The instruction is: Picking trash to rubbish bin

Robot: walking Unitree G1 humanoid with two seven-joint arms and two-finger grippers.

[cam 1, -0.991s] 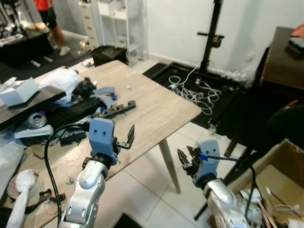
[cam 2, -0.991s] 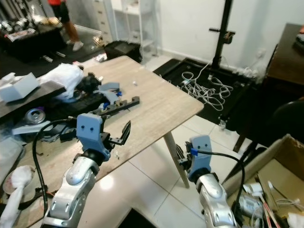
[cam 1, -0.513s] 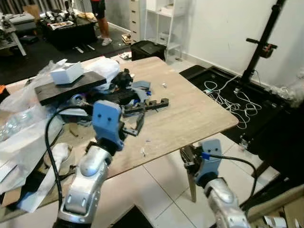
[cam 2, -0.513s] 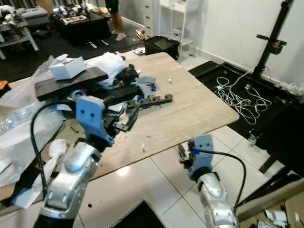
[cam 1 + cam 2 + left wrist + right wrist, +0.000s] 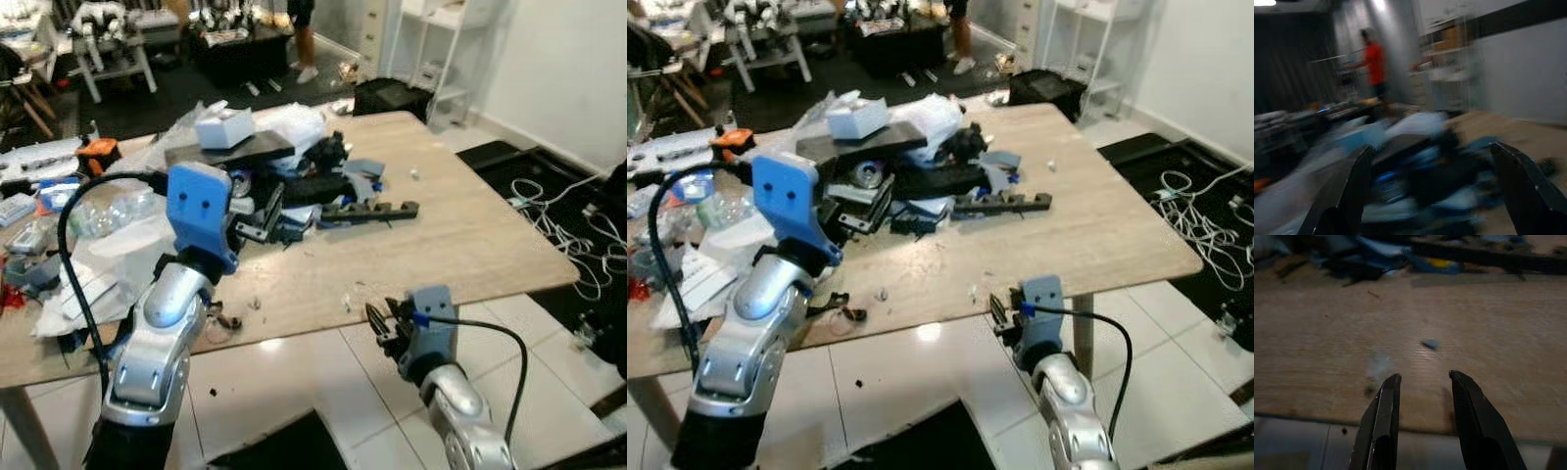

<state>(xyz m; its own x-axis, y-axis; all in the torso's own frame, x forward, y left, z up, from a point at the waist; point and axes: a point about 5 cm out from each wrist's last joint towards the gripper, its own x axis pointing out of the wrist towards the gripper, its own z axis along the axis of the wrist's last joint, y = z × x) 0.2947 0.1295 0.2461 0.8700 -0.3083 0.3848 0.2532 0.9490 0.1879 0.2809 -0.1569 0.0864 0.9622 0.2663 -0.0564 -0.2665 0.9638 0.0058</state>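
we're facing a wooden desk (image 5: pixel 470 245) piled with clutter (image 5: pixel 284 186) on its left half: crumpled plastic and paper, a white box (image 5: pixel 223 127) on a dark board, a black bar (image 5: pixel 370 210). small scraps (image 5: pixel 348 299) are lying near the front edge, well apart from the pile.

left end effector (image 5: pixel 862 206) is hovering raised at the pile's near side, fingers spread wide with nothing between them. right end effector (image 5: pixel 1422 396) is sitting low at the desk's front edge, fingers parted and empty, pointing at a small blue scrap (image 5: pixel 1430 343) and a pale one (image 5: pixel 1378 364) just beyond the tips.

we're judging the scraps to be light, thin and flat on the wood, so they'll be hard to pinch; best to nip an edge with the fingertips. the plastic looks soft and bulky and is probably easier to take at a crumpled fold.

the desk is matte wood grain, floor is glossy white tile. cables (image 5: pixel 578 225) are trailing on the floor at right, a person (image 5: pixel 302 39) is standing by more desks at the back. we aren't seeing a bin.
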